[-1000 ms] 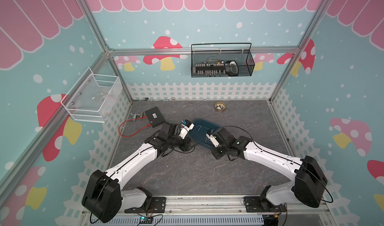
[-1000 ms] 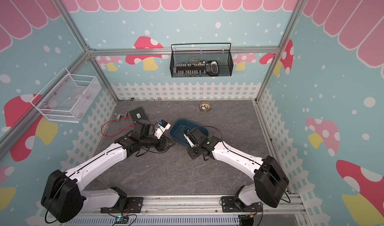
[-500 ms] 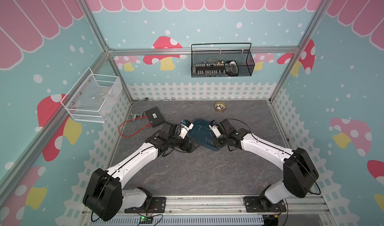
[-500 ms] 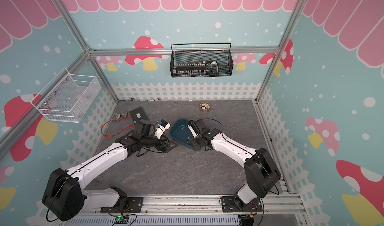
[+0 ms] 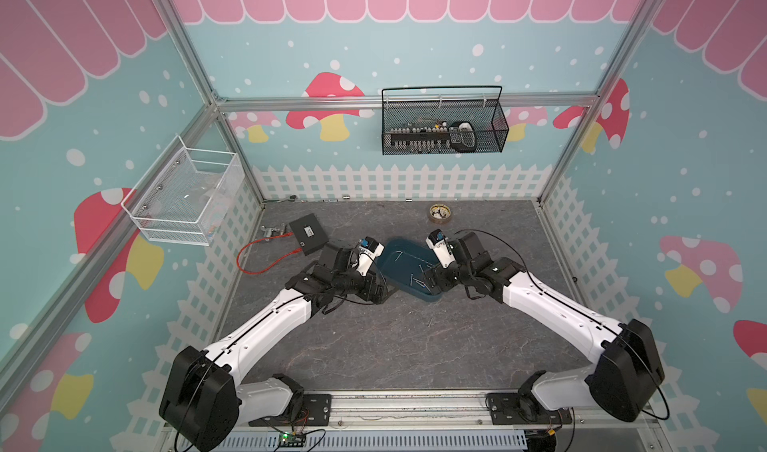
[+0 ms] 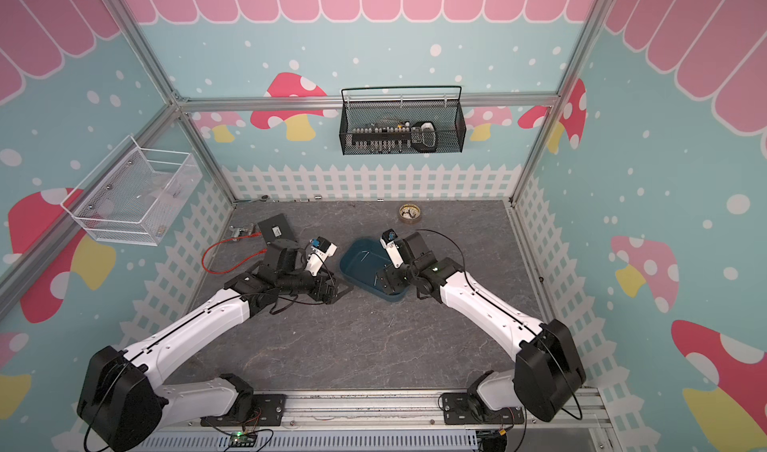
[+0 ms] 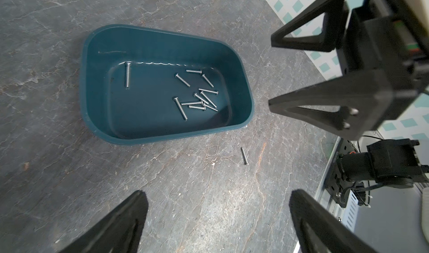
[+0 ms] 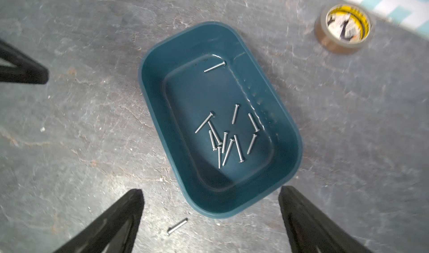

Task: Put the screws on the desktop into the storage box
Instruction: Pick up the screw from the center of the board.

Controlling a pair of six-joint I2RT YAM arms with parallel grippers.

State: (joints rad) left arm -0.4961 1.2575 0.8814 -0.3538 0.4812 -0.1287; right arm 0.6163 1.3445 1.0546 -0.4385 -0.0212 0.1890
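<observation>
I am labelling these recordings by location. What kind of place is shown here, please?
Probably a laboratory robot cell, decorated like a playroom: an aluminium frame encloses the grey tabletop, mushroom wallpaper covers the walls, and two robot arms are mounted on a rail at the front edge.

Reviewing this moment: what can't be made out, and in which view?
Screws in the storage box: too small to count in both top views; right gripper covers part.
Black mesh basket contents: too small, behind mesh, top views.
Tape roll print: blurred, right wrist view.
</observation>
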